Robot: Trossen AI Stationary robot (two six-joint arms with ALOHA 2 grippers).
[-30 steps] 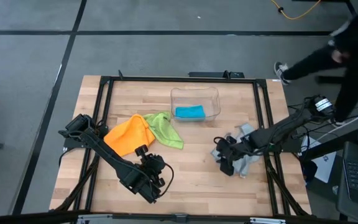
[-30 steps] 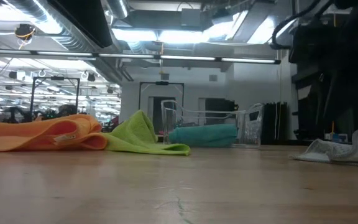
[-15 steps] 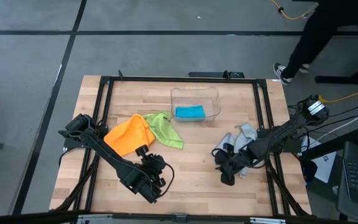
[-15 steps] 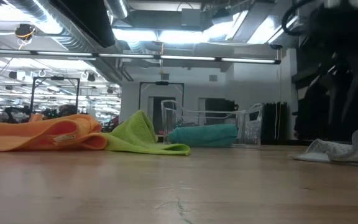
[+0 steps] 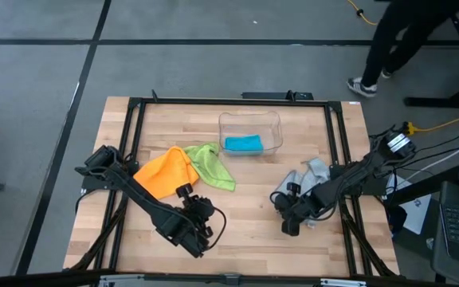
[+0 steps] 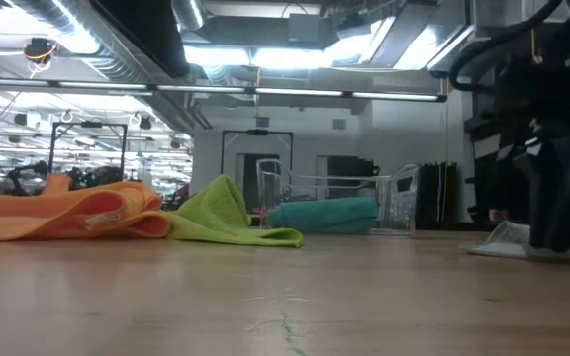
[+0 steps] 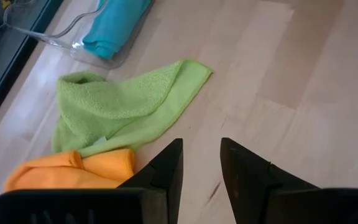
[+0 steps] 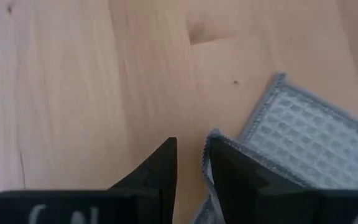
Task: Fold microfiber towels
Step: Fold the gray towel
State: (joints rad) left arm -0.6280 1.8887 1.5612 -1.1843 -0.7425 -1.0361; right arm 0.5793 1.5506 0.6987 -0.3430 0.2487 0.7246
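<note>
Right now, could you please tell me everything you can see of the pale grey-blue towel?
The pale grey-blue towel lies rumpled on the wooden table's right part, apart from the other cloths. Up close it shows a waffle weave with a stitched, slightly darker hem and a folded-over corner. The right gripper is down at its near edge, one finger right against the hem; whether it has pinched the cloth cannot be told. From table height only a low, pale heap shows beside the arm.

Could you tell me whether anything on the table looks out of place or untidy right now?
The orange towel and green towel lie crumpled, overlapping; the grey towel is bunched beside the right tool. Only the teal towel sits folded in the bin.
</note>
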